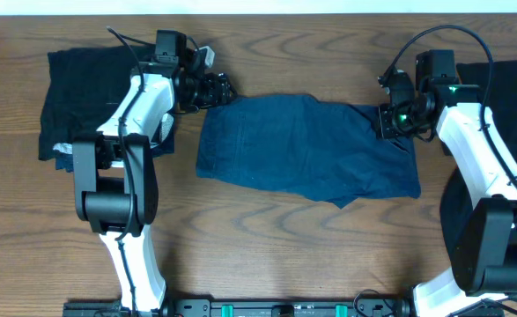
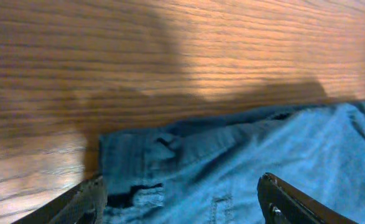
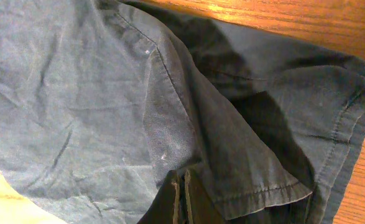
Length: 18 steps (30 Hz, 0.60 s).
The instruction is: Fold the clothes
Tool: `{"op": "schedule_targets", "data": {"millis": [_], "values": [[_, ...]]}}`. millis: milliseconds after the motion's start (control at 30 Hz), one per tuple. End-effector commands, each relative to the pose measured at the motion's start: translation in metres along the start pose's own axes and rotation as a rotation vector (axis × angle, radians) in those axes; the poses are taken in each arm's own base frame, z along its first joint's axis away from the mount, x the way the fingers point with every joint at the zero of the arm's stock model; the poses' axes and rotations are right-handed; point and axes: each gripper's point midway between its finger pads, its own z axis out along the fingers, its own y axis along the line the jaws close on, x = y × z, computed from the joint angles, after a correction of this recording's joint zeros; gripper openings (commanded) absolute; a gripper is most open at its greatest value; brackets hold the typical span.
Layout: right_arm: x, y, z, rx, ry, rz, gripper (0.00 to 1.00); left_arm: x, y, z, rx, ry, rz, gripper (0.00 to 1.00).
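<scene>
Item one, black garments (image 1: 82,101): a loose dark heap at nine o'clock of the table (image 1: 267,255), with a pale edge showing at its six o'clock side. It lies partly under my left arm (image 1: 126,132), off the working space. I cannot tell whether it is waiting its turn or is already done. Item two, left gripper (image 2: 182,186): jaws apart, straddling the waistband corner of the navy shorts (image 1: 302,145) at their ten o'clock without closing on it. I judge it is placed there to take that corner. Item three, the navy shorts themselves: spread at table centre, waistband toward nine, leg hems toward three, rumpled, with no tidy fold made yet. Item four, right gripper (image 3: 182,193): fingers together on the leg cloth at the garment's two o'clock, just beside a turned-over hem. I cannot tell whether a layer is pinched between them. The position mirrors the left, which would suit drawing both far corners toward six. Item five, second black garment (image 1: 509,88): at three o'clock, partly under my right arm (image 1: 478,150), near the shorts.
</scene>
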Motion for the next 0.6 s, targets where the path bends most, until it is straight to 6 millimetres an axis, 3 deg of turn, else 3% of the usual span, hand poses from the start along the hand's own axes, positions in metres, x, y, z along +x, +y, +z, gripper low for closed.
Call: {"op": "schedule_targets", "data": {"millis": [0, 567], "values": [[0.003, 0.002, 0.004, -0.001, 0.013, 0.005, 0.02, -0.009, 0.021, 0.0, -0.109, -0.033, -0.039, 0.79], [0.003, 0.002, 0.004, -0.001, 0.013, 0.005, 0.03, 0.003, 0.03, 0.011, -0.132, -0.02, -0.152, 0.79]]}}
